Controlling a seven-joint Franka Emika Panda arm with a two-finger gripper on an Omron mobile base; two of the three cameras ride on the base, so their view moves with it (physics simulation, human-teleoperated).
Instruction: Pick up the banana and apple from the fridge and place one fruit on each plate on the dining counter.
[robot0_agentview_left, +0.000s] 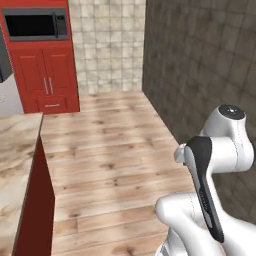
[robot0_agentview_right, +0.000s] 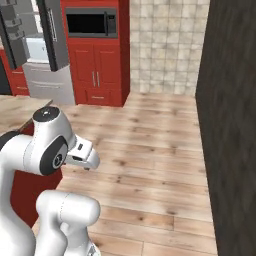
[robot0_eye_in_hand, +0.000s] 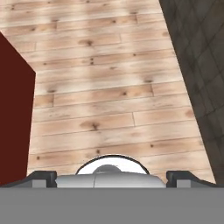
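Dark grey fridge (robot0_agentview_right: 47, 37) stands far off to the left, door ajar, well apart from the fingers (robot0_eye_in_hand: 111, 177), which are spread wide and empty over bare wooden floor (robot0_eye_in_hand: 105, 96). The marbled tabletop (robot0_agentview_left: 15, 160) lies near left; I can't make out banana or apple.

Lighting: even, diffuse, bright; source not evident. Shadows: faint. Glare: none. Focus: soft, slightly blurred rendering throughout; dark wall (robot0_agentview_left: 200, 65) dim, right of frame.
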